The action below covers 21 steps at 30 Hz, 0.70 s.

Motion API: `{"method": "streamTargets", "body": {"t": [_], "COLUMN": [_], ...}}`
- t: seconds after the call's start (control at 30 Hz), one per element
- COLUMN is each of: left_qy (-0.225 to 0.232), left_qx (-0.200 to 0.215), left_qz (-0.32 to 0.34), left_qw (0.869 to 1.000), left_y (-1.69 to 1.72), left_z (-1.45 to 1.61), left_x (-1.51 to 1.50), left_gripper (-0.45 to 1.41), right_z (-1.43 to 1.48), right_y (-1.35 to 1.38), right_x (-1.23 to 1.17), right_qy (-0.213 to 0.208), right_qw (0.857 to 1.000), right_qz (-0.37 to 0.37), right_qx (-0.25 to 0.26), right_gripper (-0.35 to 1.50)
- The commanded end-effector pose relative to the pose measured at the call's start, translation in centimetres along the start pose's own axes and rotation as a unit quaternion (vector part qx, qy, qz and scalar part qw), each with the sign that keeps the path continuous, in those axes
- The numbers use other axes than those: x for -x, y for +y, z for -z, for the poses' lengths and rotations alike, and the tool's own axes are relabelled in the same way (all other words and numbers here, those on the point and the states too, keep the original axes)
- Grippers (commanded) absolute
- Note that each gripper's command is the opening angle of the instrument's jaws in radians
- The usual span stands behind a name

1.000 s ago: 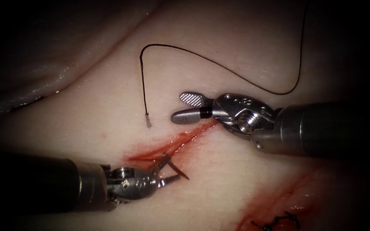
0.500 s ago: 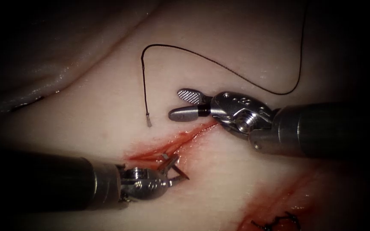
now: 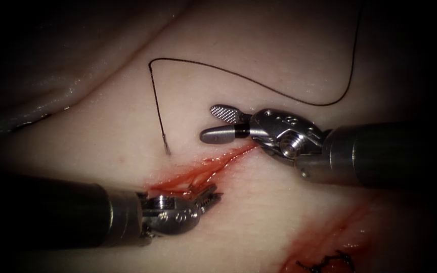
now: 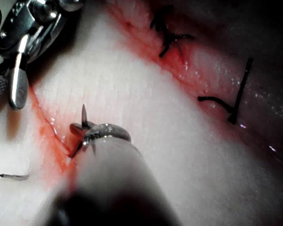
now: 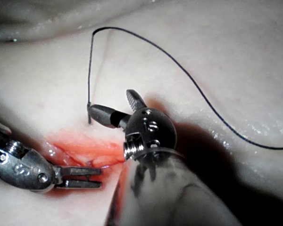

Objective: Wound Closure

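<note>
**Left jaws clamped on the needle at the cut; right jaws spread and empty**

My left tool [image 3: 209, 198] is down at the lower-left end of the cut [image 3: 218, 163], jaws clenched on the needle [image 4: 83, 113] close to its point. In my left wrist view the sharp tip stands up just past the jaws. The rest of the curve is buried in the tissue [image 3: 259, 222], running under the cut's left lip. Its tail end meets the surface up on the left side, where the thread [image 3: 238, 76] goes in.

From there the thread climbs, bends and sweeps across the tissue towards the top right edge, lying slack on the surface.

My right tool [image 3: 214, 123] sits at the cut's upper-right end, jaws released and gripping nothing, tips pointing left. Red fluid [image 3: 188, 178] wets the cut between my two tools.

The relation that matters, as I judge it: the needle's arc lies across the cut, tail up-left, point down-right in my left jaws. My left tool is on it; my right is near but apart, up along the cut. Knotted stitches [image 3: 324, 263] sit in another cut by the tissue's bottom right edge.
</note>
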Motion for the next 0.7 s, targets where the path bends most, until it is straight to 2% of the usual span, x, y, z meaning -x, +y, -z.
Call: {"method": "streamTargets", "body": {"t": [0.03, 0.1, 0.2, 0.27, 0.3, 0.43, 0.5, 0.63, 0.67, 0.7], "left_qy": [0.014, 0.037, 0.065, 0.087, 0.097, 0.138, 0.159, 0.185, 0.189, 0.197], "left_qx": [0.009, 0.028, 0.060, 0.084, 0.092, 0.130, 0.153, 0.193, 0.201, 0.210], "left_qz": [0.011, 0.038, 0.080, 0.111, 0.125, 0.182, 0.211, 0.250, 0.259, 0.269], "left_qw": [1.000, 0.998, 0.993, 0.986, 0.983, 0.965, 0.952, 0.931, 0.926, 0.919], "left_y": [0.08, 0.13, 0.21, 0.26, 0.28, 0.32, 0.33, 0.33, 0.34, 0.34], "left_z": [-0.04, -0.02, 0.01, 0.03, 0.05, 0.11, 0.15, 0.25, 0.28, 0.31], "left_x": [-0.02, -0.10, -0.19, -0.25, -0.28, -0.38, -0.42, -0.48, -0.50, -0.52], "left_gripper": [-0.45, -0.45, -0.45, -0.45, -0.45, -0.45, -0.45, -0.45, -0.45, -0.45], "right_z": [-0.04, 0.00, 0.09, 0.16, 0.19, 0.27, 0.29, 0.31, 0.31, 0.31], "right_y": [-0.01, -0.02, -0.03, -0.04, -0.03, 0.01, 0.02, 0.02, 0.01, 0.01], "right_x": [0.05, 0.07, 0.09, 0.09, 0.09, -0.01, -0.05, -0.08, -0.08, -0.08], "right_qy": [-0.001, -0.002, -0.004, -0.004, -0.005, -0.010, -0.008, -0.009, -0.009, -0.009], "right_qw": [1.000, 1.000, 1.000, 1.000, 1.000, 0.996, 0.994, 0.992, 0.992, 0.991], "right_qz": [0.000, 0.000, 0.001, 0.004, 0.013, 0.085, 0.109, 0.119, 0.121, 0.124], "right_qx": [-0.003, -0.006, -0.011, -0.016, -0.018, -0.024, -0.025, -0.038, -0.046, -0.046], "right_gripper": [0.94, 0.84, 0.56, -0.16, -0.30, -0.33, -0.28, -0.25, -0.35, -0.35]}}
